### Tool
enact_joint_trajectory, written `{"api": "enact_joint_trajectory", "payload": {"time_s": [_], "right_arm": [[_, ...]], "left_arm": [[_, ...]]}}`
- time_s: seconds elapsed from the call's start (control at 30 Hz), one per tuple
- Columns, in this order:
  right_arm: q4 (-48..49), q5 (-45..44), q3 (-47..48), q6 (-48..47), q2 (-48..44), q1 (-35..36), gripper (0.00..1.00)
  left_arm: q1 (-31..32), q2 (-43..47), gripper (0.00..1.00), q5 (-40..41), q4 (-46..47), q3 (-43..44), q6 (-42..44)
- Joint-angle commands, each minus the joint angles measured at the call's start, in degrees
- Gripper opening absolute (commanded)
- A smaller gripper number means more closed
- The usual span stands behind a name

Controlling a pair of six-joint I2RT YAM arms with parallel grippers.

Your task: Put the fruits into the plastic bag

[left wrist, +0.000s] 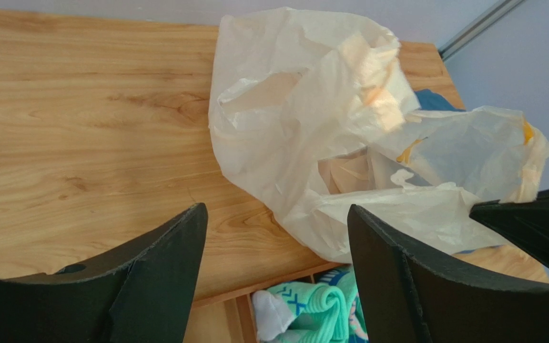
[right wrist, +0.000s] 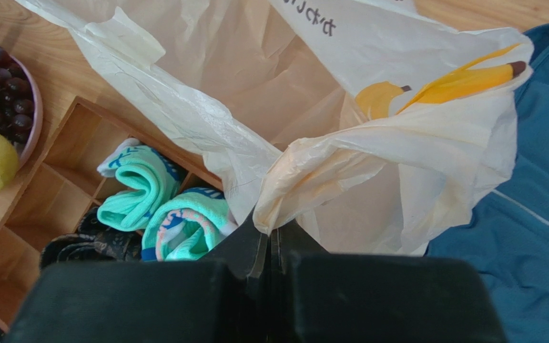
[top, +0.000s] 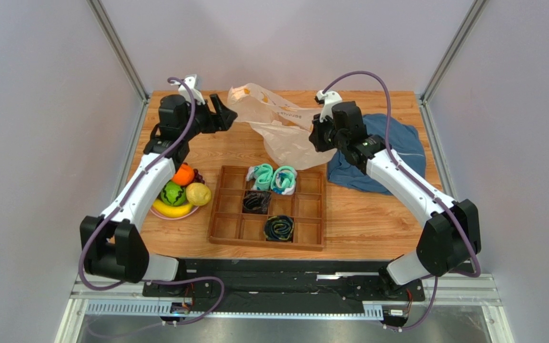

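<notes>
The plastic bag, cream-white with yellow banana prints, lies crumpled at the back middle of the table. My right gripper is shut on a bunched handle of the bag and lifts that side. My left gripper is open and empty, just left of the bag's other handle. The fruits sit on a pink plate at the left: orange, green striped melon, pear, banana, and grapes. The dragon fruit is not in view.
A wooden compartment tray in front of the bag holds teal rolled socks and dark ones. A blue garment lies under my right arm at the back right. The pink plate's rim stands left of the tray.
</notes>
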State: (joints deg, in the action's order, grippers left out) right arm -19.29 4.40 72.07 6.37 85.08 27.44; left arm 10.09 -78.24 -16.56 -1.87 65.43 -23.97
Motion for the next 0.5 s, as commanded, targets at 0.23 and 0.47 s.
{"api": "enact_joint_trajectory", "payload": {"time_s": [0.23, 0.47], "right_arm": [[-1.4, 1.6, 4.2, 4.9, -1.1, 0.4, 0.01], [-1.4, 1.8, 4.3, 6.4, -1.0, 1.1, 0.01]], "left_arm": [[-0.3, 24.8, 0.93, 20.7, -24.8, -4.5, 5.5], [-0.8, 31.7, 0.99, 31.6, -41.4, -6.5, -0.7]]}}
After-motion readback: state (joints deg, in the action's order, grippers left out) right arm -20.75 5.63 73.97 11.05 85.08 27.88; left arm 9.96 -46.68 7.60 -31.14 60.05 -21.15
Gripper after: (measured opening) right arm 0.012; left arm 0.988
